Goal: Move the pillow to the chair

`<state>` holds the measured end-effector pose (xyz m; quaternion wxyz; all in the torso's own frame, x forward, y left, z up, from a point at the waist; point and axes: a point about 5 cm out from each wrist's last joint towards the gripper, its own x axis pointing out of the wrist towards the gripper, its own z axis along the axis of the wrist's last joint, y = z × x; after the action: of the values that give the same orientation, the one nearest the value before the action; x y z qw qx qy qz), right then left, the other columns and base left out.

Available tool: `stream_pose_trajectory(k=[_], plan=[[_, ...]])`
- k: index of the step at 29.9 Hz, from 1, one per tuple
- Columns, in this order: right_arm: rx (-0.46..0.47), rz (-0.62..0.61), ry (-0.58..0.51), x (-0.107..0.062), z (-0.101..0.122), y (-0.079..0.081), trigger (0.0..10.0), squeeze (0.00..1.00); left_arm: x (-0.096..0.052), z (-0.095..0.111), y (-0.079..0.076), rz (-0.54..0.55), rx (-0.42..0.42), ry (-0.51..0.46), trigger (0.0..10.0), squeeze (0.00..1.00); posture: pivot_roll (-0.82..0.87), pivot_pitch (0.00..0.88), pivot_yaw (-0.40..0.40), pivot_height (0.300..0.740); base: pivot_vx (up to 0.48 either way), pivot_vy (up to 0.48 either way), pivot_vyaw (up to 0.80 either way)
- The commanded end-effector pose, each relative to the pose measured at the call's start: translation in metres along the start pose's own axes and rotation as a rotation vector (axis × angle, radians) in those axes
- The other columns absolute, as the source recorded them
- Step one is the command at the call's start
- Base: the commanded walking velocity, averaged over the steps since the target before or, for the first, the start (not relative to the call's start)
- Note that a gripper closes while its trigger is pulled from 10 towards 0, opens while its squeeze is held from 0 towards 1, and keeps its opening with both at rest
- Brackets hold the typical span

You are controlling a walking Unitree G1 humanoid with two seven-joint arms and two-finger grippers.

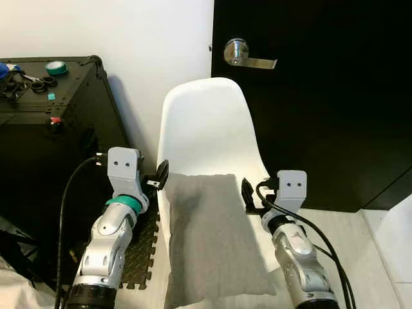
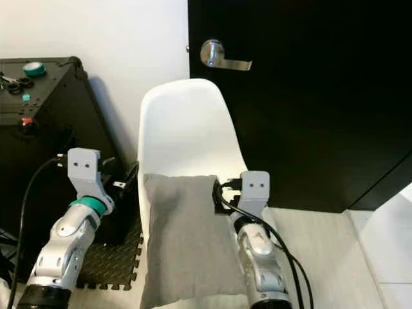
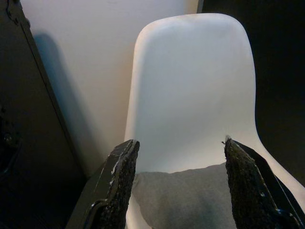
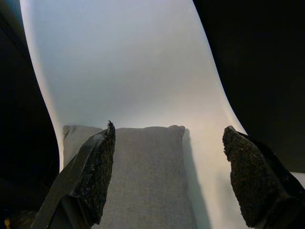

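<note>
Nearest the camera, the two silver arms reach forward on either side of a grey pillow (image 1: 215, 235). The pillow lies lengthwise on the seat of a white moulded chair (image 1: 209, 125), its near end hanging over the seat's front edge and its far end close to where the seat curves up into the backrest.

The left gripper (image 3: 178, 183) sits just beside the pillow's far left corner, fingers spread wide apart with nothing between them; its wrist view looks past the two black fingers at the pillow's edge and the chair back. The right gripper (image 4: 169, 179) sits at the pillow's far right corner, fingers likewise wide apart and holding nothing, with the pillow and the white seat seen beyond them.

Below the left arm, a dark interlocking foam mat (image 1: 143, 257) covers the floor beside the chair. Under the right arm the floor is pale tile (image 1: 360, 244).

To the left stands a black equipment case (image 1: 55, 129), with scissors (image 1: 35, 82) and a teal roll of tape (image 1: 56, 67) on its top.

Behind the chair, a white wall (image 1: 129, 32) meets a black door (image 1: 322, 103) with a silver lever handle (image 1: 246, 56).
</note>
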<state>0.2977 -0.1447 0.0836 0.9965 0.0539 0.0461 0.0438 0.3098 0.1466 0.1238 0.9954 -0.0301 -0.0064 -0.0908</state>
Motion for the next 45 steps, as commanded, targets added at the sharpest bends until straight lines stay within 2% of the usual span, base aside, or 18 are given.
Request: stream_pose_trajectory(k=[1, 6, 12, 27, 32, 45], plan=[[0.012, 0.003, 0.036, -0.001, -0.007, 0.002, 10.0, 0.00, -0.001, -0.005, 0.001, 0.005, 0.001, 0.018, 10.0, 0.00, 0.03, 0.003, 0.096, 0.740, 0.000, 0.000, 0.00], [-0.016, -0.001, 0.030, 0.000, -0.006, 0.000, 10.0, 0.00, 0.002, -0.005, 0.000, 0.000, -0.006, 0.020, 10.0, 0.00, 0.02, 0.003, 0.100, 0.740, 0.000, 0.000, 0.00], [-0.086, -0.017, 0.011, 0.002, 0.000, -0.009, 10.0, 0.00, 0.008, -0.001, -0.006, -0.023, -0.006, 0.007, 10.0, 0.00, 0.02, 0.001, 0.104, 0.740, 0.000, 0.000, 0.61], [-0.098, -0.006, 0.013, 0.001, -0.002, -0.007, 10.0, 0.00, 0.001, -0.007, -0.007, -0.035, 0.002, 0.029, 10.0, 0.00, 0.02, 0.000, 0.109, 0.740, 0.000, 0.000, 0.80], [-0.090, -0.005, 0.015, 0.003, -0.001, -0.006, 10.0, 0.00, 0.004, -0.004, -0.006, -0.041, 0.027, 0.019, 10.0, 0.00, 0.03, 0.000, 0.109, 0.740, 0.000, 0.000, 0.80], [-0.078, -0.012, 0.006, 0.006, 0.000, -0.006, 10.0, 0.00, 0.007, 0.000, -0.005, -0.037, 0.028, 0.004, 10.0, 0.00, 0.04, 0.000, 0.114, 0.740, 0.000, -0.074, 0.80]])
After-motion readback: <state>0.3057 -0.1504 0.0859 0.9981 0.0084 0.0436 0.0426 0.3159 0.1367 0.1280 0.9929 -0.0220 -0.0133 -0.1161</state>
